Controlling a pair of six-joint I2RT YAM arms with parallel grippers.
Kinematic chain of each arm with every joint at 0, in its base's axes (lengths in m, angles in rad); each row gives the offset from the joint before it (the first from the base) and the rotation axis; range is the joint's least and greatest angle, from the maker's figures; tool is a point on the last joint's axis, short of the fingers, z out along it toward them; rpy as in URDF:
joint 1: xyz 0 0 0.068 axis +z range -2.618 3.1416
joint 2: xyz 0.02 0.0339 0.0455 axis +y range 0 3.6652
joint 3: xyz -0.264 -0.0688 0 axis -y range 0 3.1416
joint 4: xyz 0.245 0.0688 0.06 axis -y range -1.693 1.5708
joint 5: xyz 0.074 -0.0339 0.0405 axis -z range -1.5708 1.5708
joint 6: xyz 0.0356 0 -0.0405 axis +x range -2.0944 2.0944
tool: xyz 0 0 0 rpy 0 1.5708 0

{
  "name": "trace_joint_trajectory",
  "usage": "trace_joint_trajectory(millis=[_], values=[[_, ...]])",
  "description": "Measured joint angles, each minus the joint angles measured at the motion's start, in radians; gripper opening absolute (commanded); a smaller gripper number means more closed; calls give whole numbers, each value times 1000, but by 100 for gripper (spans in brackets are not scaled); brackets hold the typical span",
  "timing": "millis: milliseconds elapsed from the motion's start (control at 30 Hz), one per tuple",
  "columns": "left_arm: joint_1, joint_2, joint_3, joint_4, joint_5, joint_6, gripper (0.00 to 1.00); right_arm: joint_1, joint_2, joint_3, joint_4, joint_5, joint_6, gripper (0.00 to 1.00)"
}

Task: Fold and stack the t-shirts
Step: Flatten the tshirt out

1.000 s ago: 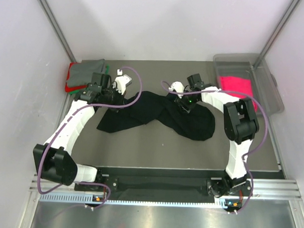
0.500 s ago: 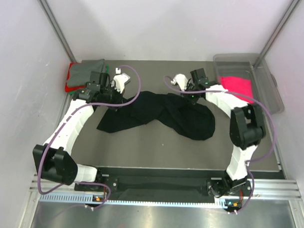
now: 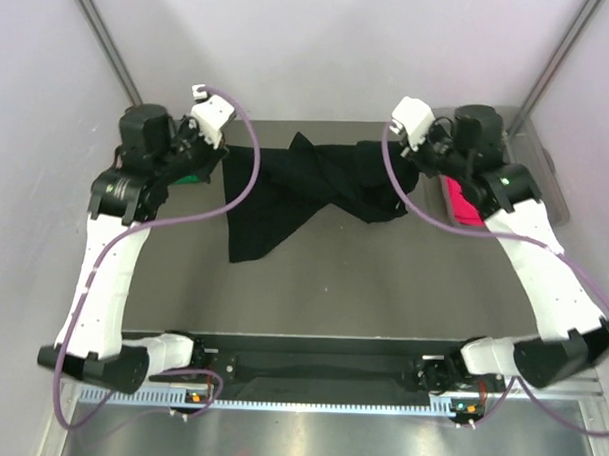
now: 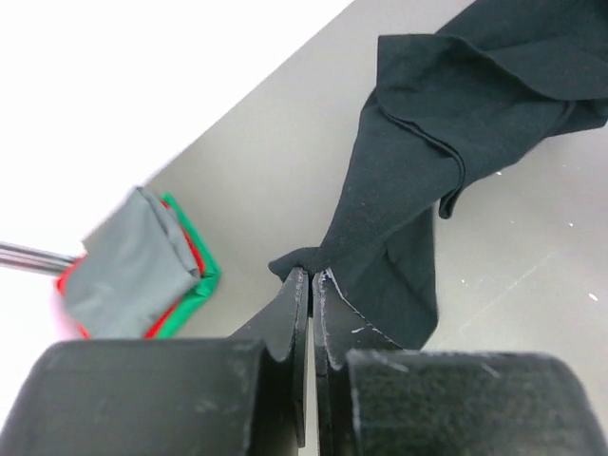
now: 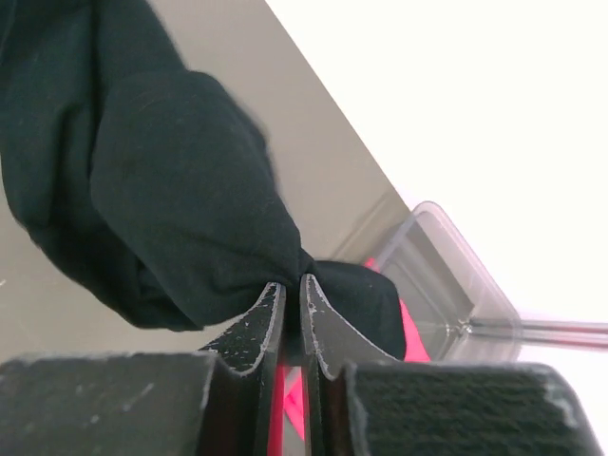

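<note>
The black t-shirt hangs stretched between my two grippers above the far part of the table. My left gripper is shut on one end of it; in the left wrist view the cloth trails from the shut gripper. My right gripper is shut on the other end; in the right wrist view the cloth bunches at the gripper. A folded stack of grey, red and green t-shirts lies at the far left, mostly hidden by my left arm in the top view. The hot-pink t-shirt lies in the bin.
A clear plastic bin stands at the far right, also in the right wrist view. Metal posts and white walls close in the sides and back. The grey table runs to a rail at the near edge.
Both grippers have risen and moved apart, left to the far left, right towards the bin. The black t-shirt has come up off the table and now hangs spread between them.
</note>
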Motion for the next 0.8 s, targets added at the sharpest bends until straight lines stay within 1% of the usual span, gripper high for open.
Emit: trace_joint_trajectory(millis=[100,167,267,333,433,467,567,633,733,800], values=[[0,-80,-8,-18,17,14,0,0,-103,-38,-31,-14,2,8],[0,-136,-44,-11,27,26,0,0,-166,-82,-29,-14,1,8],[0,-172,-111,-10,20,37,0,0,-177,-132,-19,-10,0,6],[0,-144,-162,-4,0,40,0,-3,-117,-149,3,-4,0,7],[1,-56,-238,19,-14,32,0,-12,76,-142,61,16,7,9],[1,-21,-267,28,-19,27,0,-13,143,-130,73,23,11,12],[1,49,-321,31,-32,10,0,-19,385,-50,86,65,32,13],[1,71,-336,34,-43,2,0,-22,498,5,91,98,52,13],[1,76,-347,61,-51,-9,0,-27,553,33,96,132,82,13],[0,75,-354,84,-49,-19,0,-31,543,31,100,130,94,19]])
